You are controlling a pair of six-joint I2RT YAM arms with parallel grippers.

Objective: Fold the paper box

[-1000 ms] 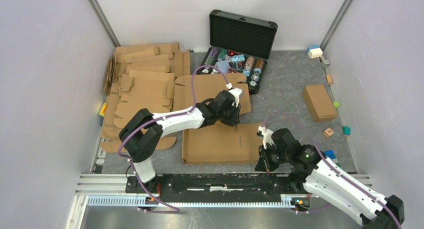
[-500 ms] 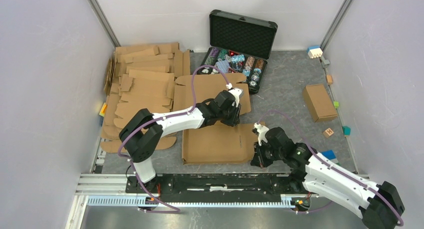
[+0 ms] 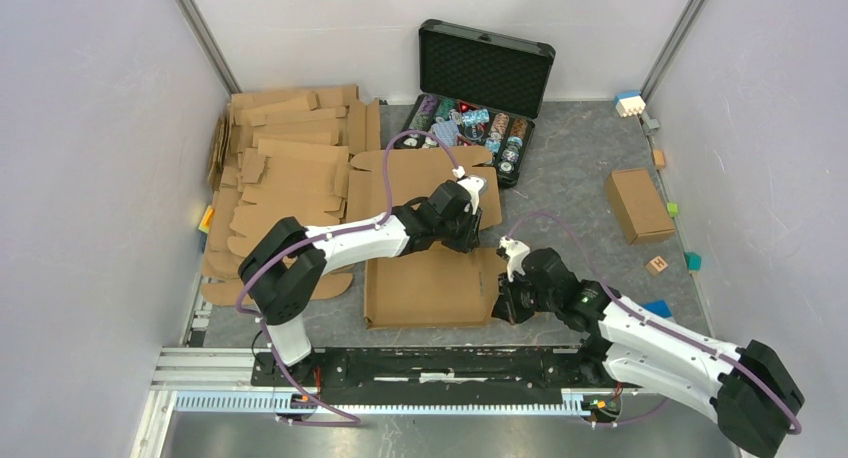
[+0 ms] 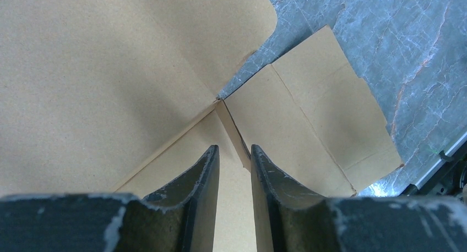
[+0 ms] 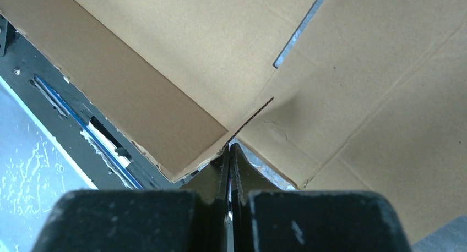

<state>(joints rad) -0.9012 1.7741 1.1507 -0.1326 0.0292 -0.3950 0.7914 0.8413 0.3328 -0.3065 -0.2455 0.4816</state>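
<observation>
The box (image 3: 425, 283) lay mostly flat on the bench (image 3: 575, 173), mid-front, with its far flaps reaching toward the case (image 3: 485, 68). The left pincer (image 4: 234, 153) stood astride a raised flap edge at the sheet's far right with its jaws part open around it. This was likely to steady the sheet and keep that crease up while the other arm worked. The right pincer (image 5: 229, 150) was fully closed on the thin edge of the near right corner flap. I judged it to be drawing that flap up and inward. The folding looked barely begun.
</observation>
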